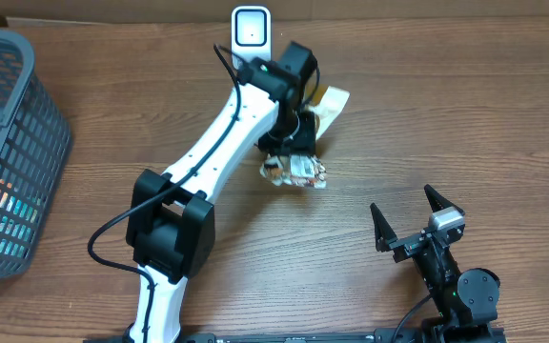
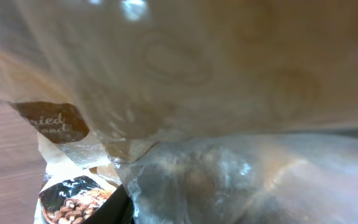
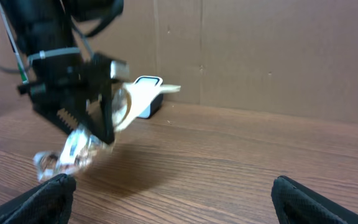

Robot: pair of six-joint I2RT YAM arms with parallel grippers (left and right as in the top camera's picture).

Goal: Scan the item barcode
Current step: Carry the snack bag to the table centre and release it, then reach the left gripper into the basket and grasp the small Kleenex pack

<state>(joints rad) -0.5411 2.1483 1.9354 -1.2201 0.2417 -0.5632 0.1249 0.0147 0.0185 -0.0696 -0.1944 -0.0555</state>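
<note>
The item is a crinkled clear and tan snack bag (image 1: pixel 298 172) held off the table, its tan top end (image 1: pixel 332 101) pointing right of the white barcode scanner (image 1: pixel 252 27) at the back edge. My left gripper (image 1: pixel 290 133) is shut on the bag's middle. In the left wrist view the bag (image 2: pixel 204 112) fills the frame, with a picture of nuts (image 2: pixel 73 202) at the lower left; no barcode shows. The right wrist view has the bag (image 3: pixel 73 152) hanging from the left arm in front of the scanner (image 3: pixel 148 102). My right gripper (image 1: pixel 416 221) stands open and empty at the front right.
A grey plastic basket (image 1: pixel 12 143) with colourful packets inside stands at the left edge. A cardboard wall (image 3: pixel 260 56) runs behind the wooden table (image 1: pixel 465 124). The left arm's cable loops near the table's front.
</note>
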